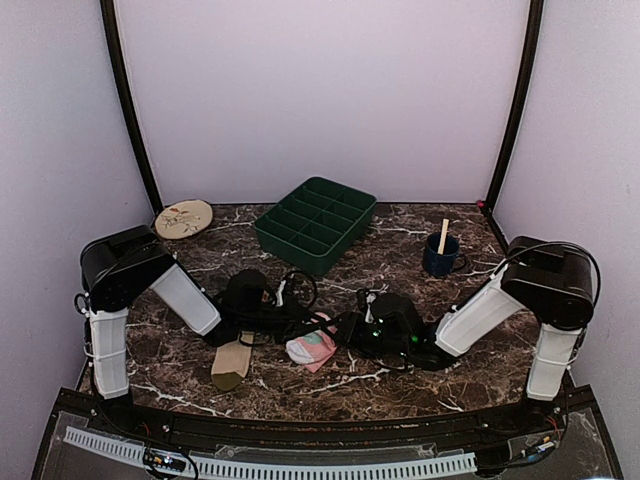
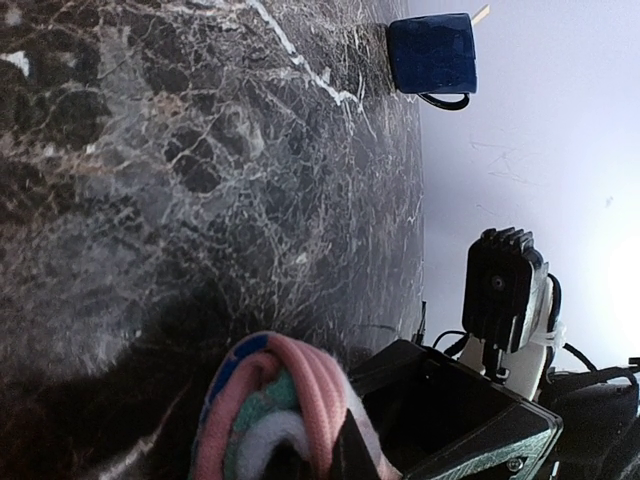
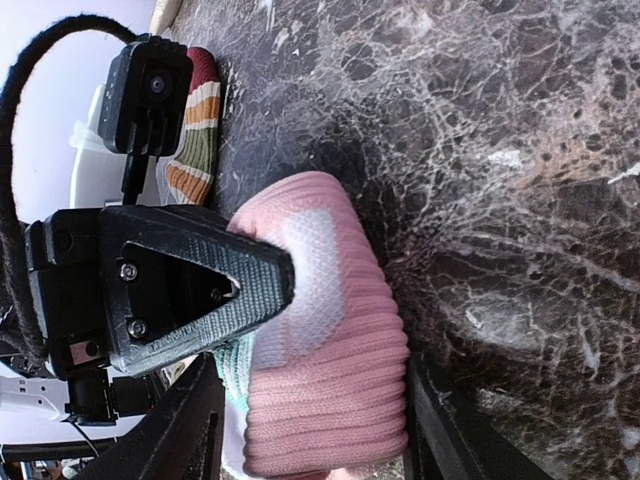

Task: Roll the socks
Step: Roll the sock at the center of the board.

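The pink sock (image 1: 312,348) lies bunched on the arms' side of the green tray (image 1: 315,225). The left gripper (image 3: 275,285) is clenched on its fabric, and the right gripper (image 3: 315,400) is spread wide, one finger on either side of it. The beige striped sock (image 1: 232,362) lies flat, also on the arms' side of the tray but further left, and a blue mug (image 1: 440,258) stands to the tray's right.

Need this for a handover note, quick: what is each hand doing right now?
Left hand: closed, holding the pink ribbed fabric sock with white and teal patches.
Right hand: open, its fingers standing either side of that sock.
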Motion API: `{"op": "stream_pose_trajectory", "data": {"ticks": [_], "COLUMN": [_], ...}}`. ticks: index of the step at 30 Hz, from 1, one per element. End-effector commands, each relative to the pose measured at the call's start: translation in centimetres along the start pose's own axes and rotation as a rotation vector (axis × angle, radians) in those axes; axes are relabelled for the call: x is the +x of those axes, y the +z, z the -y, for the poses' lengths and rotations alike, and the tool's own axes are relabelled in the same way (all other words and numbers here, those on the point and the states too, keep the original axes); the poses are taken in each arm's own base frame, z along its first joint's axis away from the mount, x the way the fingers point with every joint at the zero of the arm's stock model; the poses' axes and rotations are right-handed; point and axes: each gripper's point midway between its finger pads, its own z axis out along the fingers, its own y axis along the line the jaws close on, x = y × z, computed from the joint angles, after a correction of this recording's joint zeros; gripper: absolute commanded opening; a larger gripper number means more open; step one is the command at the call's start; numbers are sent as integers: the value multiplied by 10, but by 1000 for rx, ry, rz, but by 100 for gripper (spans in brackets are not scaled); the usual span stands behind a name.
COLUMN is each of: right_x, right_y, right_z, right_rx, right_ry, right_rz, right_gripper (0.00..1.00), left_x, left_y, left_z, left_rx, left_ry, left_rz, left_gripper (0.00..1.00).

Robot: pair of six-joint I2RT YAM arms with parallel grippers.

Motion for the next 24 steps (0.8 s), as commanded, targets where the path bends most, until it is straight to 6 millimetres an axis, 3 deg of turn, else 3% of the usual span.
{"op": "stream_pose_trajectory", "data": {"ticks": [1,6,16,21,24], "right_x": [27,29,30,24,17], "right_y": [1,-1,-7,-11,-13], "right_z": [32,39,48,46,44], "right_rx": [103,142,164,182,206], "right_ry": [-19,-31,-69,-167,-244], "right_rz": [-119,-126,-138,-129,-116], "right_gripper": [56,44,0,0,0], "left_x": [18,20,26,36,37], "left_y": [2,4,3,-6,-19], "left_z": [-42,-41,-34,-30,-29], "left_rx": [-132,-131,-93,-118,-178], "left_ry": [-65,-67,-92,-105,-81], "left_rz": [-22,-23,-45,-98,-116], "left_gripper": [0,0,0,1,12]}}
